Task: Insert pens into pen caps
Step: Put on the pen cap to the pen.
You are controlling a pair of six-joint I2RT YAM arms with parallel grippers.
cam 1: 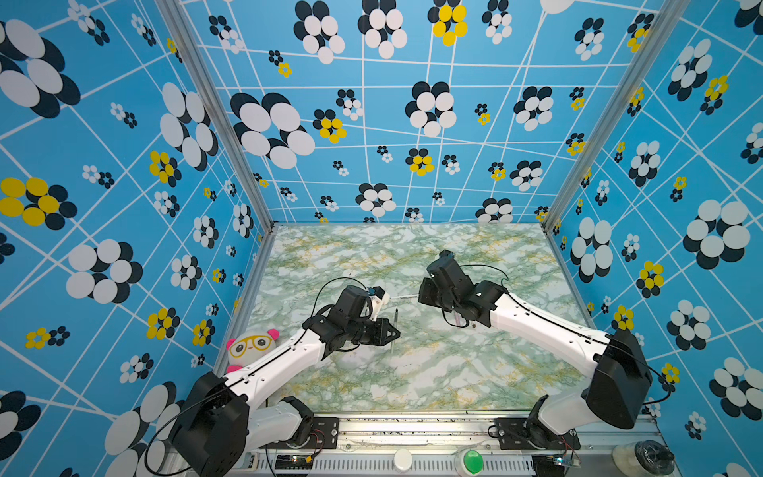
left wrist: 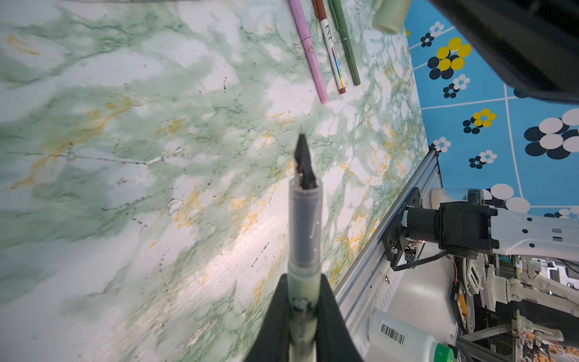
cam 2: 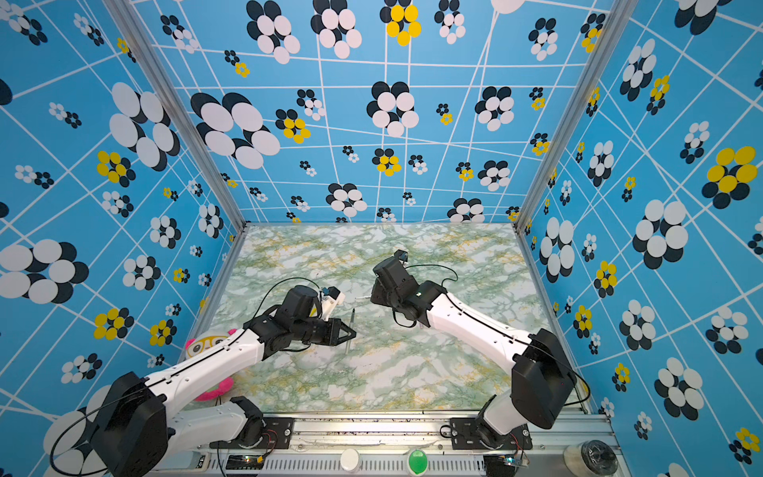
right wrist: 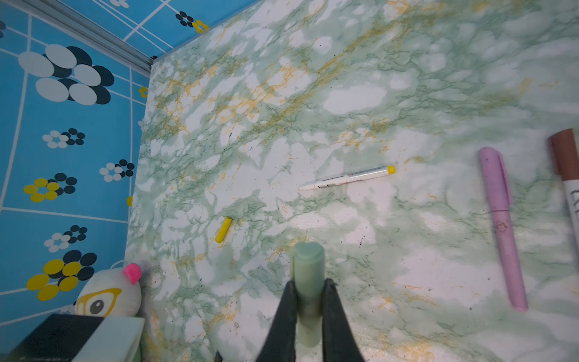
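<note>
While pinching the pale grey-green pen hard between the jaws of the left end effector, holds it up off the table, with the dark nib bared and poking forward past a clear grey collar. Shows in both top views as a thin dark stick slanting over mid-table, just ahead of that wrist.

Over to the right end effector: squeezed tight on the pale grey-green cap, with the stubby tube jutting out beyond the fingertips (open mouth or blind end forward, cannot tell). Raised above the marble too, and apart from the pen, with a clear gap between.

Down on the table, between the two arms: lying flat, the white-barrelled yellow pen, uncapped, pale tip exposed. A little way off that tip end, and not touching: the yellow cap, on its side.

Nearer the right arm: resting side by side, the pink pen, the brown pen and the dark green pen, close together without crossing, apparently all capped.

Tucked at the left edge of the table by the wall, half under the left arm: a plush toy, white with yellow glasses and pink ears.
</note>
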